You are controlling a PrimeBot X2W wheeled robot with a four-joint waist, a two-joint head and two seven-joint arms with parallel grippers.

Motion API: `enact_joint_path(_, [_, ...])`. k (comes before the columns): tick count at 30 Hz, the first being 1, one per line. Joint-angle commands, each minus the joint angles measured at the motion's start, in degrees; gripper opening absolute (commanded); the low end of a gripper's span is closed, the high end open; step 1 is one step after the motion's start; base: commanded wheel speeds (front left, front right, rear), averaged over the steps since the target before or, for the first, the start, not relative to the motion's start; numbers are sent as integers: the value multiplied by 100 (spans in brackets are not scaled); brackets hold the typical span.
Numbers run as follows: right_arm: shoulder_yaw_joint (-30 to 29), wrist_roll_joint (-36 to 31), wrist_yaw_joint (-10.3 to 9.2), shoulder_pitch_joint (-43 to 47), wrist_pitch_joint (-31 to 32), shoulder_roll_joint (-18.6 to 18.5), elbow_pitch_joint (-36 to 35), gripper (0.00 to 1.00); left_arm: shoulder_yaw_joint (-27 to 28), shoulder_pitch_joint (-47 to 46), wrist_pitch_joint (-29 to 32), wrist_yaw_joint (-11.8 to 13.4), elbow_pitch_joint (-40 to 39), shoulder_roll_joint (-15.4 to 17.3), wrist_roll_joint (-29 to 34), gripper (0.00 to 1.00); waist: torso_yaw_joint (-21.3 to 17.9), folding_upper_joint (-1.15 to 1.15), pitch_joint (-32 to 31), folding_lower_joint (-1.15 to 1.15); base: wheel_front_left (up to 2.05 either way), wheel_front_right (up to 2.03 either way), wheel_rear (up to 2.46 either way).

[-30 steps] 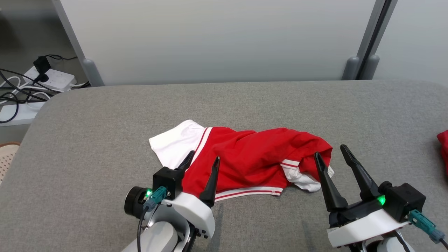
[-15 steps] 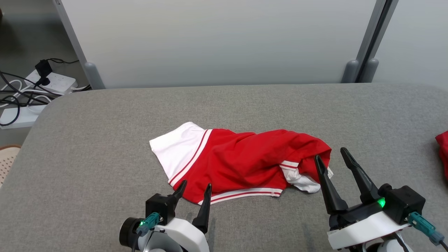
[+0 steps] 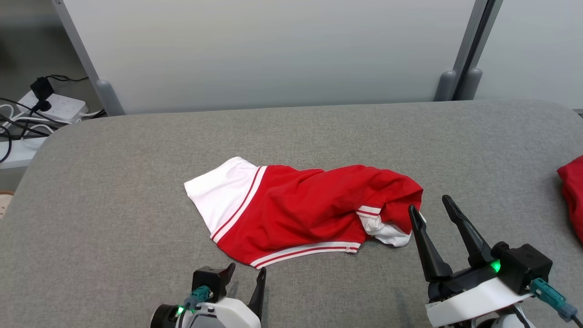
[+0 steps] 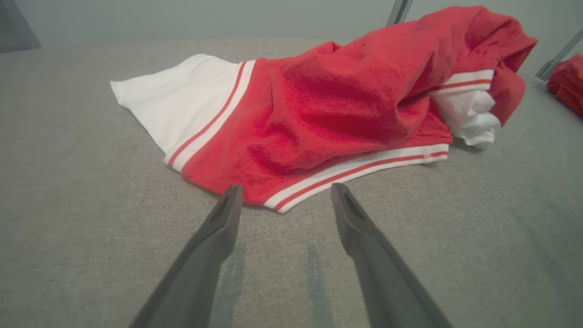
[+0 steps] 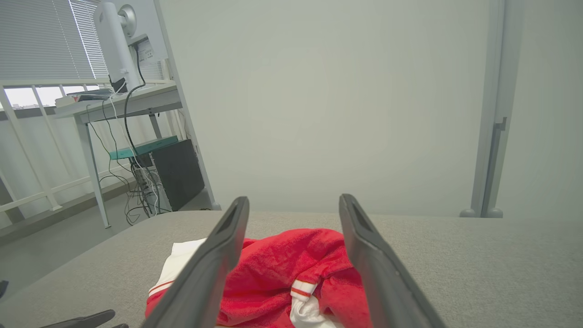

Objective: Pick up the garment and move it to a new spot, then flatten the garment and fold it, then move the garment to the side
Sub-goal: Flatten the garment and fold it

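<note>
Because the garment (image 3: 300,209) lay crumpled near the middle of the pad (image 3: 136,182), neither gripper was closed on it. It was spread crosswise, with one white sleeve (image 3: 218,191) laid flat toward the left. The other sleeve (image 3: 385,230) was bunched and tucked under a red fold (image 3: 401,191) at the right end. The striped hem (image 3: 309,253) was turned toward the robot.

The left gripper (image 3: 248,268) was held low, just short of the hem's near corner. Its jaws were spread and empty, and the cloth was not touched so far as the wrist view showed. The right gripper (image 3: 428,202) was held raised at the right end, its jaws likewise spread wide and empty. Its fingers (image 5: 366,255) framed the bunched sleeve in the wrist view; whether one tip brushed the fold could not be told.

Such a placing, one gripper at each end, was judged to suit a two-point pickup, so that the cloth might be lifted without being dragged into a tighter heap. The task was judged barely begun, with nothing yet flattened or folded. A second red cloth (image 3: 571,191) was seen at the pad's right edge, well apart.
</note>
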Motion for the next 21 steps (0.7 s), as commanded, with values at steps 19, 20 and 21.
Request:
enact_joint_path(19, [202,44,24,-395,-35,-201,-226,100,53,-1254,-51,-610,2316,-717,-227,100,-282,0,555,0,0,0,0])
enact_joint_path(20, [203,43,24,-408,-35,-205,-224,100,57,-1311,-84,-643,2392,-736,-236,100,-293,0,578,0,0,0,0])
enact_joint_path(21, [207,43,24,-422,-35,-207,-221,100,61,-1362,-119,-668,2461,-751,-243,100,-306,0,600,0,0,0,0])
